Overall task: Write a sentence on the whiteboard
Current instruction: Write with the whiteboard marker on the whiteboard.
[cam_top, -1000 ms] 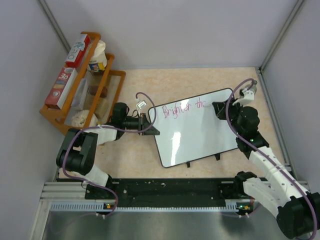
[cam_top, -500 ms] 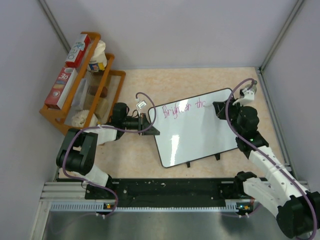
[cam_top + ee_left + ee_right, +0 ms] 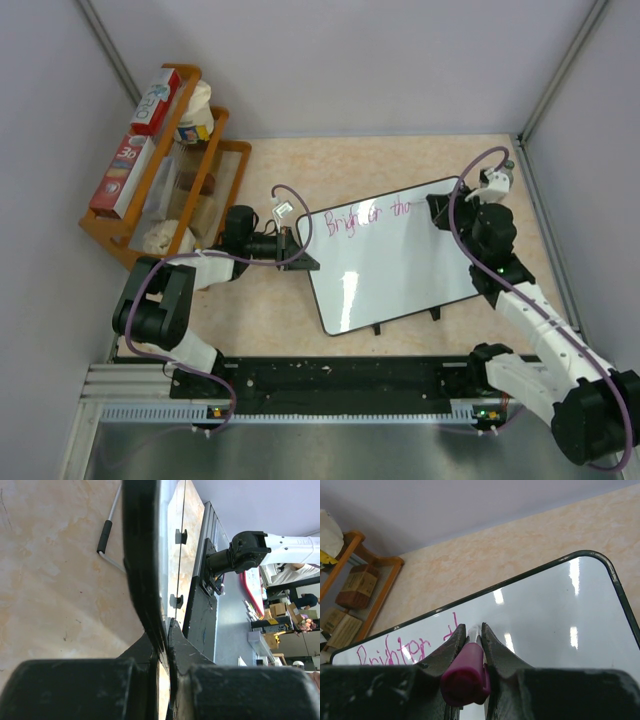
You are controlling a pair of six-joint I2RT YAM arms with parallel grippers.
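On the tan table (image 3: 270,310) the whiteboard (image 3: 395,265) is propped at a slant, right of centre and skewed, its small feet on the near edge. The left gripper (image 3: 300,247) has its jaws clamped on the board's left frame, pinning it. The right gripper (image 3: 437,212), at the board's far right, has its jaws shut tight around a pink marker (image 3: 467,667), tip seemingly on the surface. The sentence (image 3: 365,213) runs along the far edge, reading about "Brighter th", unfinished. Good writing here likely needs light, even tip pressure, short strokes rightward along that line, and a firm left hold so the board cannot slide.
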